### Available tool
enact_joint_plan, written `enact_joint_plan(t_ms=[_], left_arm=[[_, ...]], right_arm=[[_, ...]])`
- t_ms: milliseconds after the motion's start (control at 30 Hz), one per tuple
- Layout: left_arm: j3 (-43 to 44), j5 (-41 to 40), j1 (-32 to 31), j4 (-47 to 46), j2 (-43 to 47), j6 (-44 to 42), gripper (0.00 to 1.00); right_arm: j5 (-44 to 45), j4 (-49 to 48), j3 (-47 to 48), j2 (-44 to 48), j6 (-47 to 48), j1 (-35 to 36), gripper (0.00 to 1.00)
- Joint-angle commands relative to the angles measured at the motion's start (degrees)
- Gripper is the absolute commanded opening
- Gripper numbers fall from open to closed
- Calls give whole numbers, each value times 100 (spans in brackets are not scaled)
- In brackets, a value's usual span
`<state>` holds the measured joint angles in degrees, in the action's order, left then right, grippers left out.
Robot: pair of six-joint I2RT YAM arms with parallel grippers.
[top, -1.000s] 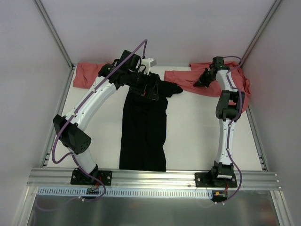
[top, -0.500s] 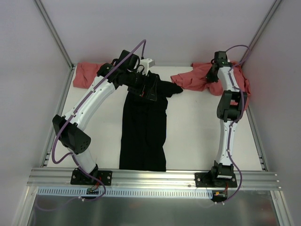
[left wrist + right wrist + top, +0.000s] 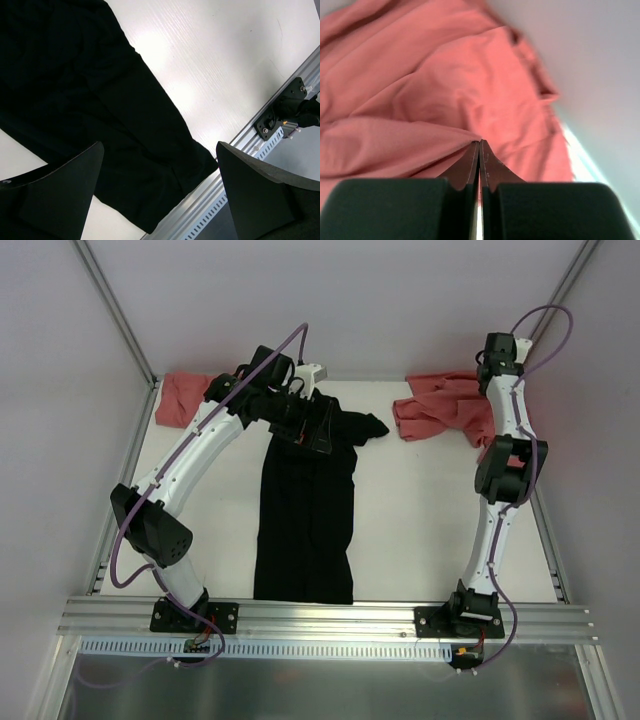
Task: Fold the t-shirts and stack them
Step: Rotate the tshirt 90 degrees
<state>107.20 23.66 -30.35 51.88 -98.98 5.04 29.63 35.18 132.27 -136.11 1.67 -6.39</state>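
Note:
A long black t-shirt (image 3: 305, 520) lies folded lengthwise down the middle of the table, and it also shows in the left wrist view (image 3: 90, 95). My left gripper (image 3: 312, 428) is over its far end, open and empty, with the fingers (image 3: 50, 195) wide apart above the cloth. A salmon-red t-shirt (image 3: 445, 408) lies bunched at the far right. My right gripper (image 3: 490, 378) is raised near the back right corner. In the right wrist view it is shut (image 3: 479, 146) on a fold of that shirt (image 3: 420, 100). A second salmon-red shirt (image 3: 180, 397) lies at the far left.
White walls and metal corner posts (image 3: 112, 310) close in the table on three sides. An aluminium rail (image 3: 330, 618) with the arm bases runs along the near edge, and it also shows in the left wrist view (image 3: 235, 150). White tabletop (image 3: 420, 520) shows between the black shirt and the right arm.
My right arm has lifted and swung back to the right, dragging the right salmon-red shirt with it toward the corner. The left arm has hardly moved.

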Motion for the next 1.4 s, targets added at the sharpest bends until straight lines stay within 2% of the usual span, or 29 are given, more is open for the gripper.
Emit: enact_joint_plan(t_ms=[0,233,300,333,367,433,533,633,667,800,833,867,967,1133,1367], left_arm=[[-58,191,73,33,291,-117,99],[-120,306,64,-72,327,-73,99],[-138,297,64,-99,344,-73,99],[-146,297,73,-108,379,-56,99],[-181,245,73,-151,397,-38,99],[-313,166,64,-265,537,-3,99],[-628,-133,73,-616,809,15,99],[-1015,-432,161,-1100,1108,129,99],[-1112,-572,178,-1301,1231,164,99],[-1665,-731,353,-1749,1547,409,99],[-1763,-723,389,-1838,1600,480,99],[-1859,-679,433,-1909,1705,594,99],[-2097,-600,530,-2050,1829,709,99],[-2352,-380,530,-2138,2031,779,99],[-2651,-222,521,-2243,2365,876,99]], right_arm=[[763,-231,10,700,342,-291,0],[1071,-363,150,1025,615,-687,0],[932,-319,37,1122,606,-758,60],[887,-301,-138,1279,571,-758,94],[852,-223,-218,1376,519,-741,100],[668,-239,-428,1736,466,-671,99],[-78,-118,-561,2211,308,-512,100],[-1122,163,-789,2623,-103,-205,99],[-1796,260,-834,2677,-140,57,99],[-3144,1278,-781,2468,-492,1067,99],[-3330,1351,-781,2310,-579,1496,100],[-3924,1343,-938,2230,-641,1657,99],[-4585,1369,-1184,1871,-1036,2159,99],[-4913,1422,-1203,1272,-1345,2432,99],[-4914,1589,-870,446,-1143,2450,99]])
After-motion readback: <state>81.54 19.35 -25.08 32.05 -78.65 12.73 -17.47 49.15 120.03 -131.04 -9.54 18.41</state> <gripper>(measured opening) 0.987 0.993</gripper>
